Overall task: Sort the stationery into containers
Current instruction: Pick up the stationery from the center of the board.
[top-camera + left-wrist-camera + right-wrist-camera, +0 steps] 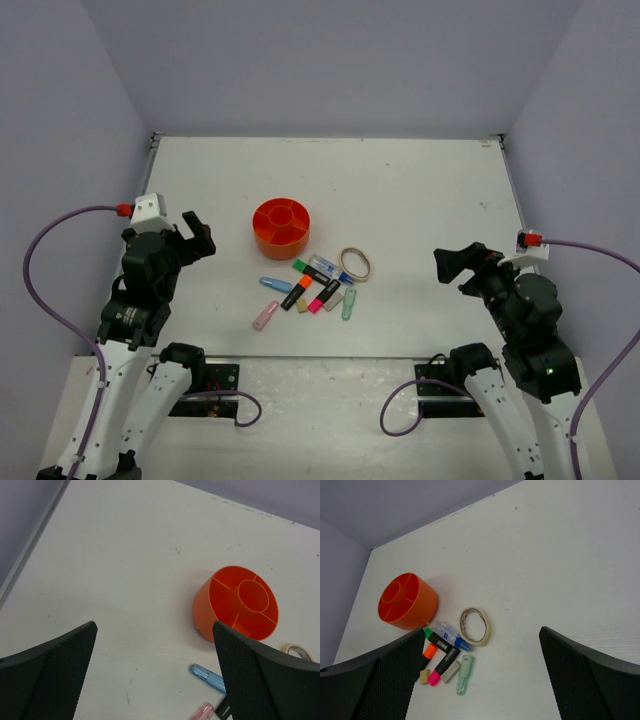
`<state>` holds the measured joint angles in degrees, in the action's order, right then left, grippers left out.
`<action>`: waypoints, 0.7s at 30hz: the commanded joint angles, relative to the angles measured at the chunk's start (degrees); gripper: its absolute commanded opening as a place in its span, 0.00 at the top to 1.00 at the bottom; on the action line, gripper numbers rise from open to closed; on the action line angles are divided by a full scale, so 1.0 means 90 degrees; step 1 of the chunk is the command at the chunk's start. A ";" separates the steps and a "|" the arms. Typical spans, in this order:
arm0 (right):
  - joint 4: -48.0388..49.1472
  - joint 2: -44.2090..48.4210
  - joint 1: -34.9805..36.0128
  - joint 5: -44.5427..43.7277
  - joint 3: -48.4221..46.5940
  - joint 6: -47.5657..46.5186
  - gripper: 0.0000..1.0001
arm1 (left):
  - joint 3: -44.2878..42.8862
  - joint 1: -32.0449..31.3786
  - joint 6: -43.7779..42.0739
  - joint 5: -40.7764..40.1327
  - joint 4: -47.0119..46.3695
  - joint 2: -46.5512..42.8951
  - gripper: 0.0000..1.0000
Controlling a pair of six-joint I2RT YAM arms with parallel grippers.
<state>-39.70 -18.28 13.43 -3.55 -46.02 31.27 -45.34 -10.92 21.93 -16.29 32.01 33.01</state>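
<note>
The round orange organiser (281, 227) stands empty on the white table; it also shows in the left wrist view (237, 602) and right wrist view (408, 601). Below it lies the stationery: green (300, 267), orange (298, 292) and pink (324, 296) highlighters, a blue-capped clear piece (328, 268), blue (275, 284), pink (265, 316) and green (348, 304) capsules, small tan and grey blocks (451, 671), and a beige tape ring (356, 263). My left gripper (198, 236) is open and empty, left of the organiser. My right gripper (452, 262) is open and empty, right of the tape ring.
Grey walls close in the table at the back and both sides. The table's raised left edge (30, 545) shows in the left wrist view. Purple cables loop from both arms near the front corners.
</note>
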 commanded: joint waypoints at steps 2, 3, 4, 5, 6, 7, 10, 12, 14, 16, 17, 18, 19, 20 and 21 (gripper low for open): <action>0.0119 0.0029 -0.0018 0.0062 -0.0121 0.0097 0.01 | 0.0009 -0.0008 0.0014 -0.0060 -0.0159 0.0024 0.00; 0.0143 0.0030 -0.0018 0.0120 -0.0121 0.0080 0.01 | 0.0009 -0.0008 0.0014 -0.0036 -0.0168 0.0033 0.00; 0.0163 0.0030 -0.0018 0.0159 -0.0121 0.0070 0.01 | 0.0009 -0.0017 0.0005 -0.0016 -0.0168 0.0052 0.00; 0.0172 -0.0028 -0.0018 0.0250 -0.0121 0.0070 0.01 | 0.0009 -0.0009 0.0004 -0.0016 -0.0168 0.0061 0.00; 0.0173 -0.0070 -0.0018 0.0314 -0.0121 0.0070 0.01 | 0.0001 -0.0008 0.0004 -0.0008 -0.0168 0.0054 0.00; 0.0181 -0.0109 -0.0018 0.0357 -0.0113 0.0070 0.01 | 0.0007 -0.0008 -0.0003 0.0002 -0.0168 0.0060 0.00; 0.0281 -0.0229 -0.0018 0.0752 -0.0020 0.0080 0.01 | 0.0009 -0.0010 -0.0005 0.0004 -0.0178 0.0037 0.00; 0.0457 -0.0271 -0.0015 0.1201 0.0086 0.0133 0.01 | 0.0009 -0.0008 -0.0013 -0.0003 -0.0185 0.0043 0.00; 0.0712 -0.0325 -0.0018 0.1751 0.0296 0.0248 0.01 | 0.0018 -0.0008 -0.0015 -0.0001 -0.0182 0.0047 0.00; 0.1080 -0.0450 -0.0026 0.2491 0.0588 0.0327 0.02 | 0.0027 -0.0008 -0.0023 0.0004 -0.0195 0.0068 0.00; 0.1203 -0.0535 -0.0027 0.2591 0.0621 0.0356 0.02 | 0.0028 -0.0008 -0.0025 0.0004 -0.0205 0.0072 0.00; 0.1299 -0.0681 -0.0022 0.2877 0.0704 0.0398 0.03 | 0.0034 -0.0008 -0.0025 0.0010 -0.0213 0.0108 0.00; 0.1358 -0.0811 -0.0018 0.3085 0.0768 0.0421 0.04 | 0.0041 -0.0008 -0.0025 0.0016 -0.0217 0.0147 0.00; 0.1386 -0.0909 -0.0018 0.3142 0.0790 0.0421 0.04 | 0.0046 -0.0008 -0.0025 0.0022 -0.0217 0.0180 0.00; 0.1387 -0.0979 -0.0018 0.3158 0.0804 0.0422 0.04 | 0.0048 -0.0015 -0.0025 0.0030 -0.0217 0.0231 0.00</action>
<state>-31.98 -23.62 13.43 15.80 -40.14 33.55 -45.32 -10.94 21.91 -16.27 31.97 33.71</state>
